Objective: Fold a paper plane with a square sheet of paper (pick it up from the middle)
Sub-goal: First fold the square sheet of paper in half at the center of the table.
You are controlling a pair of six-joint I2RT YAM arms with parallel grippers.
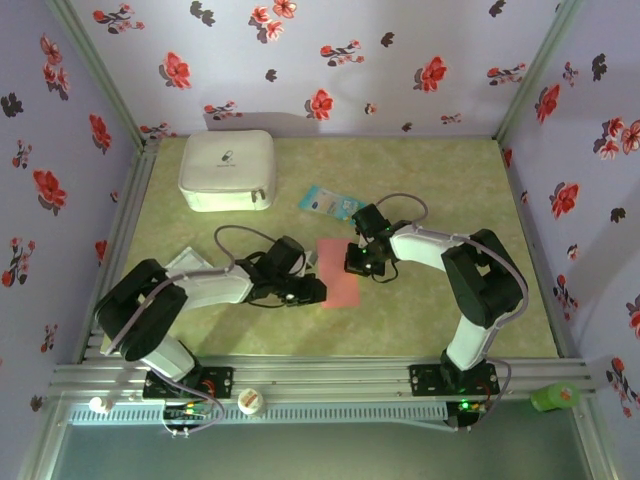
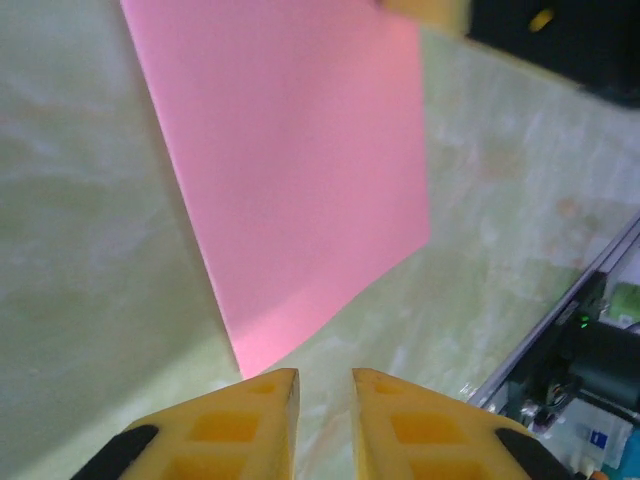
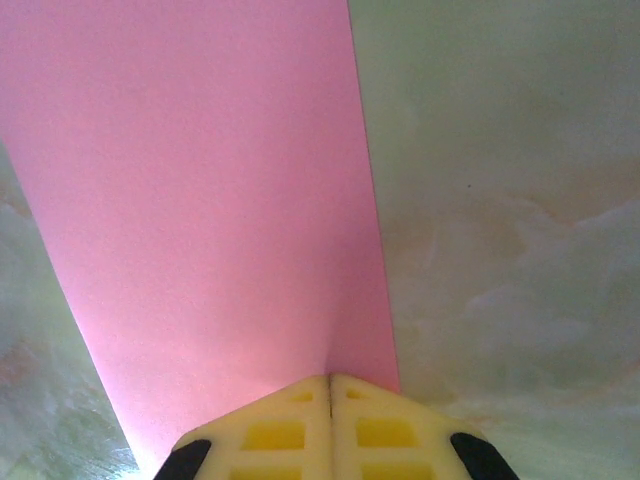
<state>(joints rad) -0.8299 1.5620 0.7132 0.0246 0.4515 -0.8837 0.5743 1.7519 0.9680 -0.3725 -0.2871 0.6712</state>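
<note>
The salmon-pink matte paper sheet [image 1: 342,282] lies flat mid-surface, not yet plane-shaped; right gripper [image 3: 330,384] pressed together at its edge; left gripper [image 2: 325,385] slightly spread, empty; folding largely remains.

On the table [image 1: 450,300], the rectangular sheet of paper [image 1: 338,275] lies mid-field between the two arms. The left gripper [image 1: 316,291] is just beside its left edge and the right gripper [image 1: 354,266] is at its far right edge. The case [image 1: 228,170] sits far left behind the sheet, with the packet [image 1: 332,202] to the case's right, between case and sheet.
</note>
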